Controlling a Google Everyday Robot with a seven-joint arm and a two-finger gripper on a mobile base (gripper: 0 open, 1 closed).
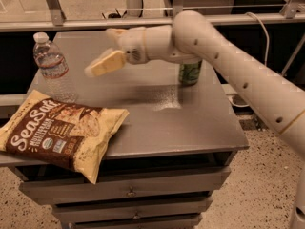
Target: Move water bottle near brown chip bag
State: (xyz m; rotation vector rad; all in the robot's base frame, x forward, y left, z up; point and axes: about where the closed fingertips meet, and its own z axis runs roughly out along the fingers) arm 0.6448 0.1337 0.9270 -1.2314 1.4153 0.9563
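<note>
The water bottle (51, 65), clear and ribbed with a white cap and a pale label band, stands upright at the table's left side. It is just behind the far edge of the brown chip bag (55, 130). The bag lies flat at the front left corner and hangs over the edge. My gripper (108, 49) hovers above the table to the right of the bottle. It is apart from the bottle, open and empty. One pale yellow finger (106, 64) points toward the bottle.
A green drink can (190, 73) stands at the back right of the grey table (200, 123), partly hidden by my arm (228, 56). Drawers (128, 190) sit below the tabletop. A metal rail runs behind the table.
</note>
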